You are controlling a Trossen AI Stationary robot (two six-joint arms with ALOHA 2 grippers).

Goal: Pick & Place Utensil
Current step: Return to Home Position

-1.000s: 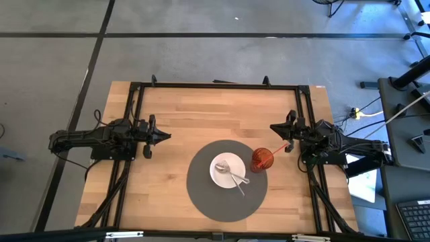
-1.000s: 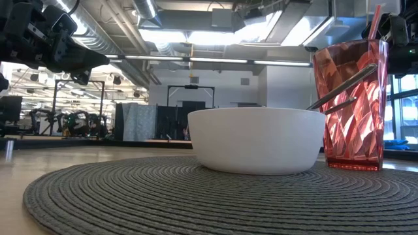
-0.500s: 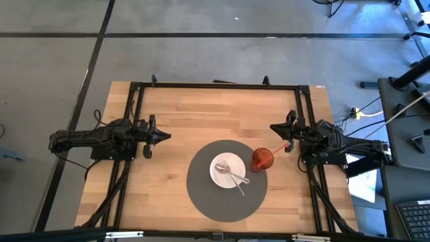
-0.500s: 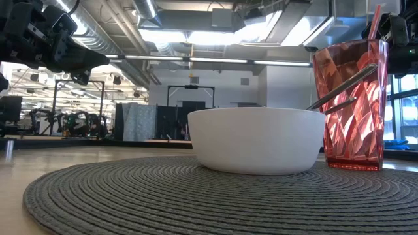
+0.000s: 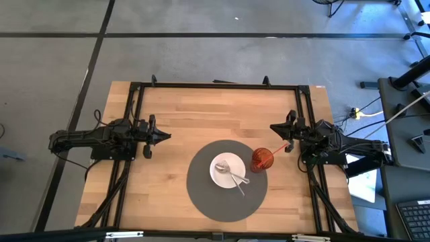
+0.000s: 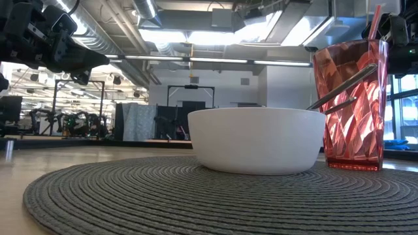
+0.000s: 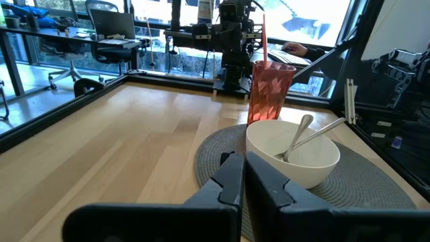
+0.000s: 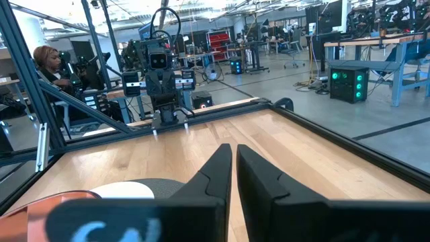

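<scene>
**Items all placed, arms parked: the weak spot is the straw next to the right claw**

Left claw (image 5: 163,136) is over the bare table (image 5: 181,111) on the left side, well apart from the mat. In its wrist view the fingers are pressed together with nothing between them. Risk is low here. Only a sweep toward the centre would reach the bowl.

The grey round mat (image 5: 201,195) lies right of centre. The white bowl (image 5: 218,176) sits on it with the silver utensils (image 5: 236,177) inside. Their handles stick out past the rim, toward the front and the glass side. I can't tell the spoon from the fork. The overhanging handles would act as levers, so a knock could flip one out or rock the bowl.

The orange glass (image 5: 262,160) stands upright just right of the bowl, at the mat's edge. I can't tell whether it touches the bowl. The orange straw (image 5: 278,151) stands in it and leans out toward the right arm. A tall, narrow glass looks easy to tip, and it would roll off the mat.

Right claw (image 5: 275,127) hangs over the table near the straw's upper end, fingers together and empty. This is the main hazard. If this arm dips or swings toward the centre while homing, it could catch the straw. That would pull the straw out or drag the glass over into the bowl. The placing looks finished, so any remaining move should go up and away from the mat.
</scene>
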